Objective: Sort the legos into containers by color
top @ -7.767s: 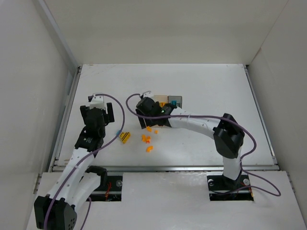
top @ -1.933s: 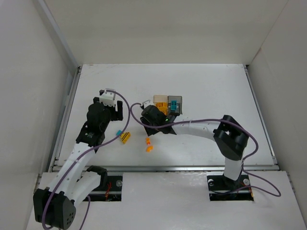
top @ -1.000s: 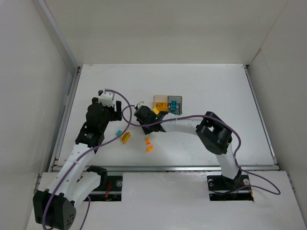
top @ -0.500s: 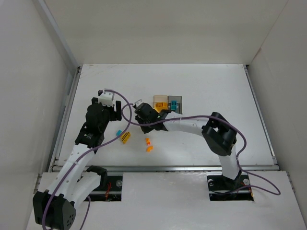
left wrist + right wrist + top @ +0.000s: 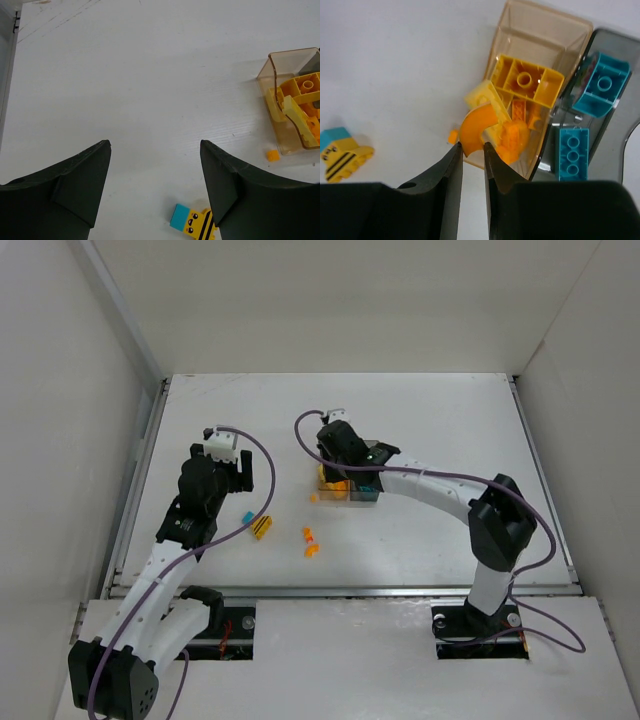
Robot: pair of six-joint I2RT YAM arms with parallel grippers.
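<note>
My right gripper [image 5: 472, 150] is clamped on a curved orange brick [image 5: 479, 126]. I pinch it by its lower end between my two fingers [image 5: 445, 190], which stand nearly together. Just beyond my fingertips lies the amber bin [image 5: 547, 22], and the curved brick shows against its near wall. Inside that bin sit a big yellow brick [image 5: 526, 80] and some orange pieces. On the far right of my fingers, touching the amber bin, is the grey bin [image 5: 630, 107], with two teal bricks [image 5: 572, 152] in it. Just left of my fingertips a tiny orange bit [image 5: 452, 136] lies on the table [image 5: 395, 60], beside the amber wall. Well off to the left of these fingers lies the striped brick [image 5: 342, 155], with a teal block [image 5: 335, 134] touching it.

My left gripper [image 5: 155, 145] is spread wide and holds nothing. The striped brick sits low between its fingers, close by the right one, and the amber bin is ahead and far to the right. Seen from above, two more orange bricks [image 5: 312, 550] lie on the table, apart from both my grippers, on the base side of my right fingers.
</note>
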